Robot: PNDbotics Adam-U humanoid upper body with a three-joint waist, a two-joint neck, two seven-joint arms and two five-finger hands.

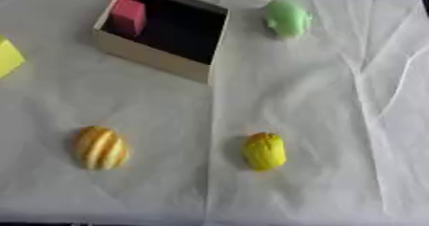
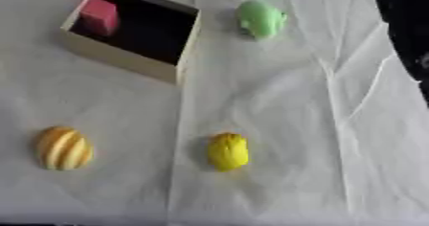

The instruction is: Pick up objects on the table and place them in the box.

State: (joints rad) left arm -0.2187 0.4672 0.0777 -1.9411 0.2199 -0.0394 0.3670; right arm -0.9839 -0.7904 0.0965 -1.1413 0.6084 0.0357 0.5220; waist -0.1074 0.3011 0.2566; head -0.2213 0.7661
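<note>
Right hand (image 2: 408, 33) at edge, green object (image 2: 261, 17) leftward

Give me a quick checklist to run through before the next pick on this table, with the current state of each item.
1. Box open at the top with free room beside the pink block: ok.
2. Yellow object lying apart from everything, free to grasp: ok.
3. Orange striped object unobstructed: ok.
4. Green object outside the box, to its right: ok.
5. Either hand in view and its fingers checked: cannot tell; only a dark shape shows at the right edge.
6. Yellow piece at the left edge fully visible: not ok.
</note>
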